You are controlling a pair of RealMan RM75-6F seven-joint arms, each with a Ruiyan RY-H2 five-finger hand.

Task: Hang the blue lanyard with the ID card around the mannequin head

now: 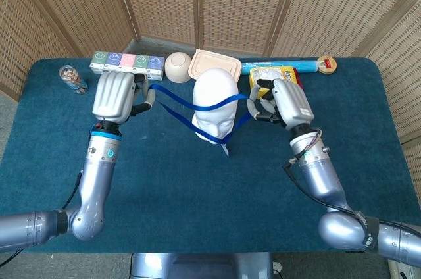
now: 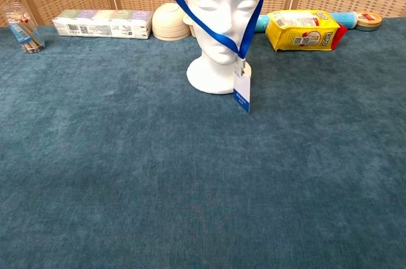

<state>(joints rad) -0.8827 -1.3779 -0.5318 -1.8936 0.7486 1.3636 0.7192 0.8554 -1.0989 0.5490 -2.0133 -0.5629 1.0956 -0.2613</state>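
The white mannequin head stands upright at the middle back of the table. The blue lanyard is stretched wide across the top of the head, its two straps meeting in front of the chin. The ID card hangs edge-on in front of the neck base, off the cloth. My left hand holds the left end of the strap, left of the head. My right hand pinches the right end, right of the head. Neither hand shows in the chest view.
Along the back edge stand a row of tissue packs, a cream bowl, a lidded box, a blue roll and a yellow packet. A cup with sticks sits far left.
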